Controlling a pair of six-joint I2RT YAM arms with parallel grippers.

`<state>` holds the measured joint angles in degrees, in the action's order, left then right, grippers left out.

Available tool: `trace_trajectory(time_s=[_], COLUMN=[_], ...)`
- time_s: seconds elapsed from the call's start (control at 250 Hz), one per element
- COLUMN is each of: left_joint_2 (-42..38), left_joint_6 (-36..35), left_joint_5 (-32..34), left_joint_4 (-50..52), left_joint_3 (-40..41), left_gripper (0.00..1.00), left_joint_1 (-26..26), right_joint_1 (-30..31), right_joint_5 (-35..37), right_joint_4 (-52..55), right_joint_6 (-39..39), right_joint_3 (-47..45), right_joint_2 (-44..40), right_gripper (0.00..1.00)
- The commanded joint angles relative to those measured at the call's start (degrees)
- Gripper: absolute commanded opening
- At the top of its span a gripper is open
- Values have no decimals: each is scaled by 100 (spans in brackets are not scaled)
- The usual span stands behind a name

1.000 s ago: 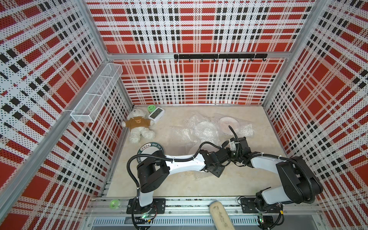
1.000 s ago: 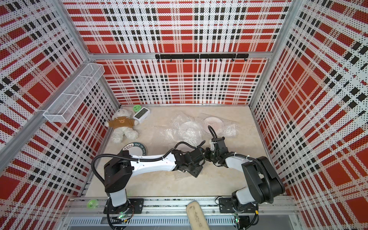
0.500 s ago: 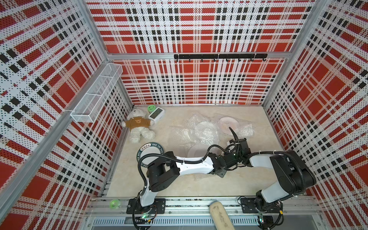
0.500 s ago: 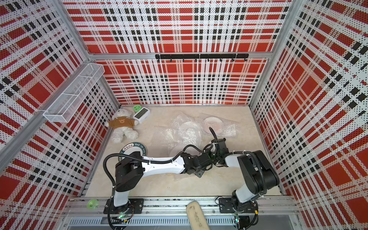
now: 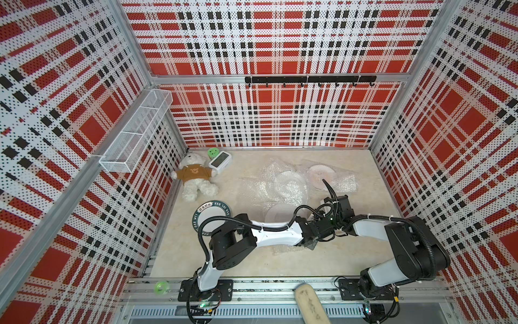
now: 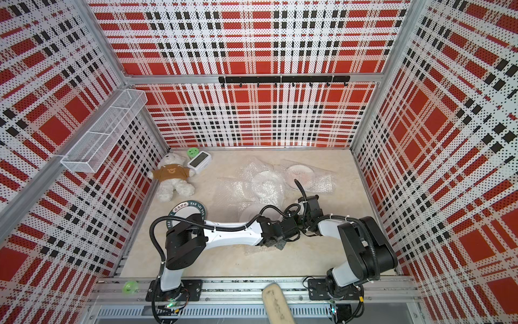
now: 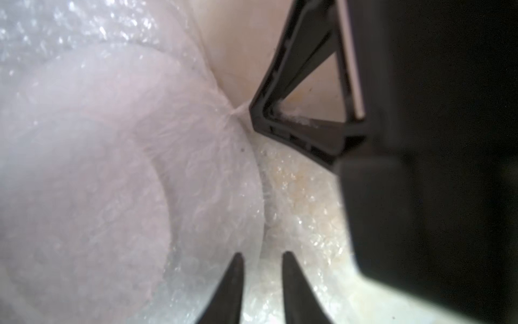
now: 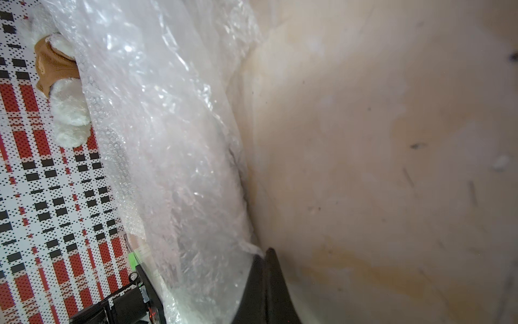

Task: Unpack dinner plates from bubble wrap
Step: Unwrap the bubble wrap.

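Bubble wrap (image 7: 213,117) over flat plate (image 7: 84,182) | puckered toward right jaws pinching it | left jaws narrow at rim

1. Between the left gripper (image 7: 260,254) fingers: a narrow gap, the wrapped plate (image 7: 84,182) rim right at its mouth.
2. Just beyond those fingertips: the right gripper (image 7: 252,115) blocks passage, pinching bubble wrap (image 7: 302,196).
3. Beside the right fingers: bare tabletop (image 8: 392,140), free.

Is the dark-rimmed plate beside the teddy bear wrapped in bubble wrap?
No, in a top view the dark-rimmed plate lies bare, its rim lettering uncovered.
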<state>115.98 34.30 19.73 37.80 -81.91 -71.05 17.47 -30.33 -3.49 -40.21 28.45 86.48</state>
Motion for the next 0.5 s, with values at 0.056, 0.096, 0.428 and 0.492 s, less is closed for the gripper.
trace_trajectory(time_s=[0.056,0.096,0.428,0.492], left_joint_2=[-196,-236,-15,-7], left_joint_6=[94,89,93,46], left_joint_5=[-3,-27,-454,-491], left_joint_4=[43,-43,-324,-341], left_joint_3=[64,118,115,88], left_gripper=[45,47,50,53], left_joint_1=[-187,-202,-277,-312], right_joint_1=[-30,-31,-61,-62], right_joint_5=[83,93,32,9], right_joint_4=[13,17,98,100], right_joint_6=[179,189,263,270], right_joint_3=[228,246,364,381], right_joint_2=[-44,-22,21,69], right_gripper=[0,0,0,0])
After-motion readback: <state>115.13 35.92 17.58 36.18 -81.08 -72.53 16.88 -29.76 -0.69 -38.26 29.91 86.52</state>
